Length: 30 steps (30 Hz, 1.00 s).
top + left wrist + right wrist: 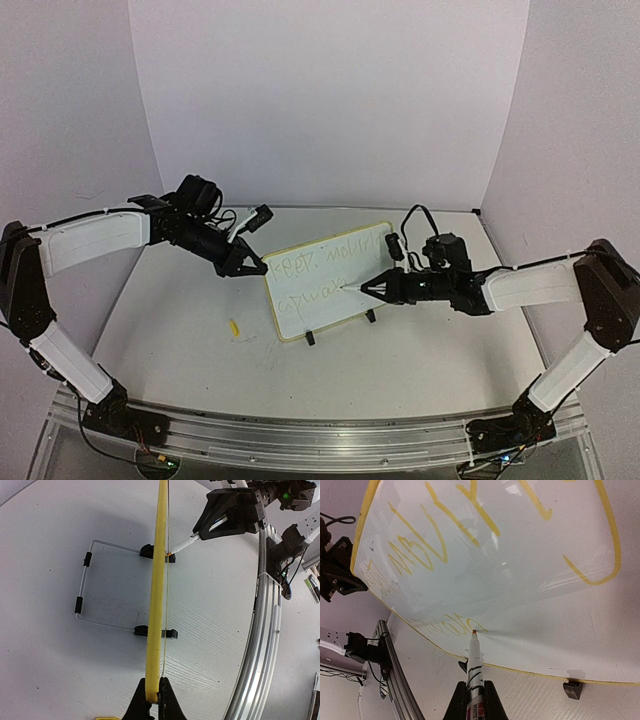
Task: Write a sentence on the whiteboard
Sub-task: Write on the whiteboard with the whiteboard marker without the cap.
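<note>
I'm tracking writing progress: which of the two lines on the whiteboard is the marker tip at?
The lower line: the marker tip sits at its end, while the upper line lies higher on the whiteboard.

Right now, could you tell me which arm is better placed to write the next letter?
Right: the right gripper is shut on the marker, its tip touching the whiteboard by the lower line. The left gripper clamps the whiteboard's yellow rim.
</note>
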Tool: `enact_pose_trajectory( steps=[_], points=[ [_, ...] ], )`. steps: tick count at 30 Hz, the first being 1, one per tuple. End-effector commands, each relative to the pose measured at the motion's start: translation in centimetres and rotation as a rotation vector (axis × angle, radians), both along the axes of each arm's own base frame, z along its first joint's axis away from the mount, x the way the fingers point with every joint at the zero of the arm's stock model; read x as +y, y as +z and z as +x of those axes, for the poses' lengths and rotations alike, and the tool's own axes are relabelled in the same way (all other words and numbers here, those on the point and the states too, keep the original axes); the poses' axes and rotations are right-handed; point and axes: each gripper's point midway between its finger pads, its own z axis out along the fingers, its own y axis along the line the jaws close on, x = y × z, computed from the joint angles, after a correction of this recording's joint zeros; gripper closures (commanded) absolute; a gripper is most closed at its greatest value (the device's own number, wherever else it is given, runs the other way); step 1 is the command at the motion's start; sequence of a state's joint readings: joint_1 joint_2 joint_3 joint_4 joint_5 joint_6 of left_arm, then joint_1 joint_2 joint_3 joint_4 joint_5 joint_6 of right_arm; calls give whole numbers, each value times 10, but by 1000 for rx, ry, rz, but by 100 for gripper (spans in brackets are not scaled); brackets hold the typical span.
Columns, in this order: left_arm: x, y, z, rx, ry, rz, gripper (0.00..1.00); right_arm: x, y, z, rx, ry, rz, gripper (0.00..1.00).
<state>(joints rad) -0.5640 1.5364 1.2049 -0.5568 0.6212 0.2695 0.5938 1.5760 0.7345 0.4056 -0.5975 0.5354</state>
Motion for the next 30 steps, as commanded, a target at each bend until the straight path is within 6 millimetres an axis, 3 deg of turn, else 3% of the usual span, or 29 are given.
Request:
enact_pose_trajectory(
  steps=[1,22,26,30],
  points=[
    [6,-21,-3,-3,-6,101,100,-8,18,14,-60,-77,2,100],
    [7,-19,-3,-8,-5,99,100,-7,68,27,-168,-104,35,100],
    [7,-19,-3,-8,-6,99,100,-7,67,26,-165,-105,33,100],
    [7,-19,-3,-8,-6,100,100,-9,53,23,-137,-102,17,100]
  ],
)
